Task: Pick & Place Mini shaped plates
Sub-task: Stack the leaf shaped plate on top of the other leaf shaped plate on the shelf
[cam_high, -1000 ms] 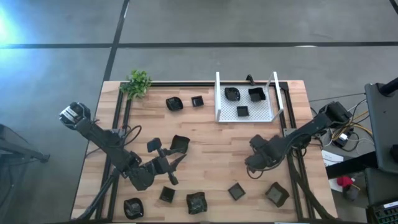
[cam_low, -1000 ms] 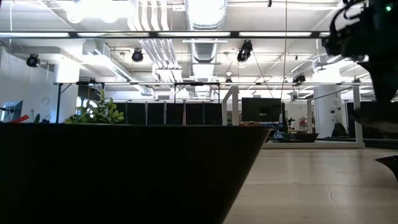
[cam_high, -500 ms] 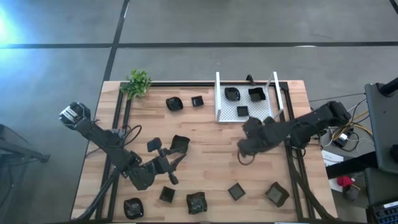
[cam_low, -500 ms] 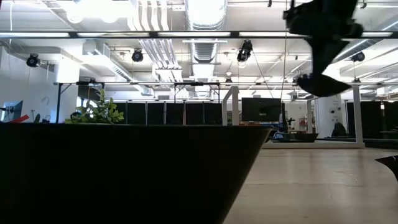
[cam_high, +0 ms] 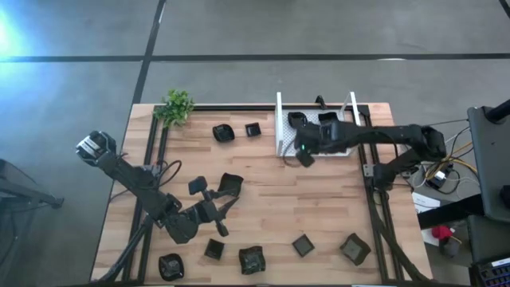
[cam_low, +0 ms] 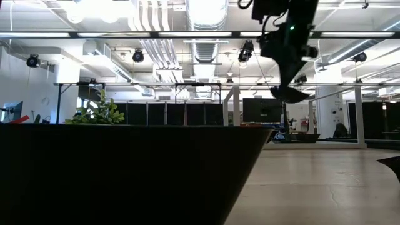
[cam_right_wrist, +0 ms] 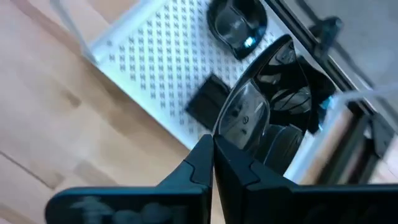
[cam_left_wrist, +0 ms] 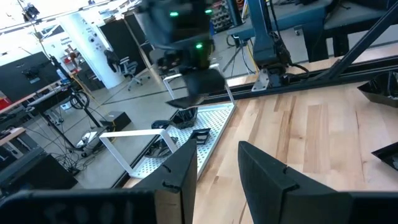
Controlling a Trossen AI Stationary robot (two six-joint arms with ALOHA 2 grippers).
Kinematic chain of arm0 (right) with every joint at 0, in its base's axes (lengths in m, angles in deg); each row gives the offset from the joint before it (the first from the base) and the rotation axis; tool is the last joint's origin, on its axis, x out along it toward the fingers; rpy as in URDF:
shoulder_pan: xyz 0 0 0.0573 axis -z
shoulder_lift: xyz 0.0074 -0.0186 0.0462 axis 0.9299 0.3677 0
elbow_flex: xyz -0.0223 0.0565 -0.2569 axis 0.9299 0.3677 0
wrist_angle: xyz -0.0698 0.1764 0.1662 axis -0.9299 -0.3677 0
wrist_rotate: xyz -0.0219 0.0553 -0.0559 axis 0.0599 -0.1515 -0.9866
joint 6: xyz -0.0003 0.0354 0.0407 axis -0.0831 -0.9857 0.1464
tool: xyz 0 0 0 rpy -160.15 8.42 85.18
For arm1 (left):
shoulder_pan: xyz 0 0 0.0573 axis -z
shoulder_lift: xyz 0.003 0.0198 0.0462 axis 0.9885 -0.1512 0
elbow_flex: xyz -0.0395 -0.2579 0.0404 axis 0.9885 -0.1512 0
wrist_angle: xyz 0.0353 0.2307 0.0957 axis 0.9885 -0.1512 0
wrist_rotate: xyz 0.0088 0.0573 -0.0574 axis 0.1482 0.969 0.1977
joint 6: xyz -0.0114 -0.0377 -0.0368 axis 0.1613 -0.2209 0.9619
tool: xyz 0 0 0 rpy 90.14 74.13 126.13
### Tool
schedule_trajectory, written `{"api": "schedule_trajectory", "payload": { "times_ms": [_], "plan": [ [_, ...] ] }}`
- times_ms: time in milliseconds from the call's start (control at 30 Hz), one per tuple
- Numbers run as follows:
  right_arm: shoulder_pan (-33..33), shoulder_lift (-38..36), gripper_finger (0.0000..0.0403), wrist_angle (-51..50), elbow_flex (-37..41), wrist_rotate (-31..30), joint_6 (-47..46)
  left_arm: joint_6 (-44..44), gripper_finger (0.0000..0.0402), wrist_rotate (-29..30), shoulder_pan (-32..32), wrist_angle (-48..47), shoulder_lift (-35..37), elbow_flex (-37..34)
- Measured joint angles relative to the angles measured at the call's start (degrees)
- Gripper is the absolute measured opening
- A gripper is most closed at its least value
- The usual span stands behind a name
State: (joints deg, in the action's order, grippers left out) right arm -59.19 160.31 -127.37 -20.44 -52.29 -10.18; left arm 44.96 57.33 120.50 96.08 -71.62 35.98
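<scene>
Left gripper (cam_high: 217,214) hangs high over the near-left part of the light wooden plank table (cam_high: 263,203), its fingers spread wide and empty. The table carries black frame rails and stands on a grey concrete floor. Beyond it lies an open hall with ceiling ducts, strip lights and dark monitors.

One small green artificial plant (cam_high: 177,106) sits at the far-left corner.

Mini shaped plates, small glossy black dishes: at least eight lie loose on the wood.
- Two are near the far edge (cam_high: 223,132).
- One is just beside the left fingers (cam_high: 231,185).
- Five are strung along the near edge (cam_high: 252,259).

Shapes are mixed: square, rounded and irregular.

One white perforated tray with upright wire sides (cam_right_wrist: 155,56) stands at the far right and holds three further plates (cam_right_wrist: 236,22).

Right gripper (cam_right_wrist: 212,155) hangs above the tray's front-left edge. Its fingers are pinched tight on the rim of one more glossy rounded plate (cam_right_wrist: 261,106), which is held tilted and clear of the tray.
</scene>
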Motion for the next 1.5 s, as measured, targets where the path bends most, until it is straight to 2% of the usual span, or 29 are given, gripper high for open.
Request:
{"api": "schedule_trajectory", "payload": {
  "times_ms": [200, 433, 767, 1067, 1500],
  "plan": [
    [8.1, 0.4, 0.0008, 11.5, -0.1, 6.8, 11.4, 0.0, 0.0113, 0.0, 0.0, 0.0, 0.0, 0.0],
    [13.9, 2.4, 0.0008, 16.3, -0.2, 7.2, 15.3, 0.0, 0.0113, 0.0, 0.0, 0.0, 0.0, 0.0],
    [17.3, 10.1, 0.0008, 23.1, -0.1, 7.4, 19.6, 0.0, 0.0113, 0.0, -0.1, 0.0, 0.0, 0.0],
    [18.7, 15.4, 0.0008, 24.1, 0.0, 6.9, 23.4, 0.0, 0.0113, 0.0, -0.1, 0.0, 0.0, -0.1],
    [19.9, 15.9, 0.0008, 27.0, 0.2, 6.9, 23.9, 0.0, 0.0113, 0.0, -0.1, 0.0, 0.0, -0.1]
  ]
}}
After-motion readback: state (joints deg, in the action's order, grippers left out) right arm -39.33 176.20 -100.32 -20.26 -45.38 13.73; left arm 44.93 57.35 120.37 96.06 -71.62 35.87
